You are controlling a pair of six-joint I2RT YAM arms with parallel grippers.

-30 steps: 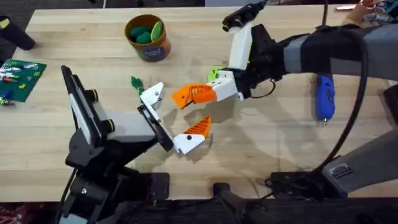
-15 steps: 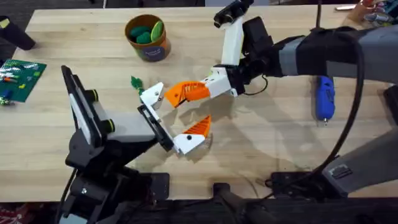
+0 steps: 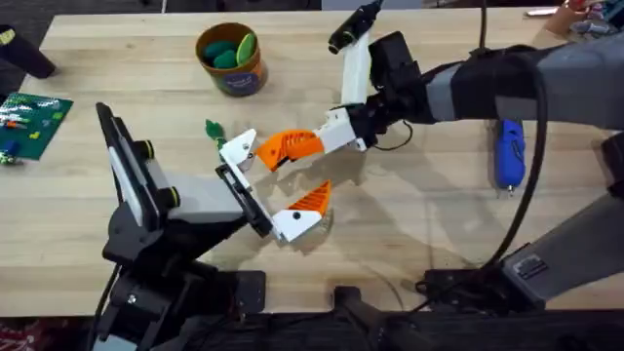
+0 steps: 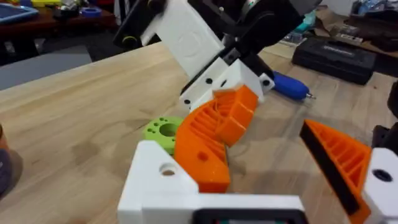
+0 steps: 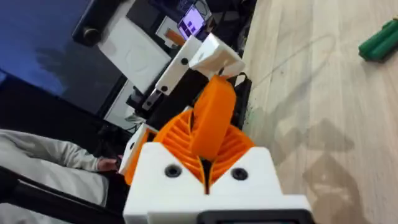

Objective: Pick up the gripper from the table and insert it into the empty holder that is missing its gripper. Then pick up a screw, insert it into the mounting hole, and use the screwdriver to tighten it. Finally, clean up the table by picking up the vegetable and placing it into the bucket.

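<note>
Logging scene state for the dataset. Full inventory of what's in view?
gripper: 1, orange, held at the holder's tip
holder: 1, white, left arm's upper prong
screwdriver: 1, blue, table's right side
bucket: 1, yellow with blue band, far left-centre, green items inside
green vegetable piece: 1, beside the holder
green ring: 1, lime, on the table under the grippers
circuit board: 1, green, left edge
left gripper: open, one orange finger fitted
right gripper: shut on gripper
</note>
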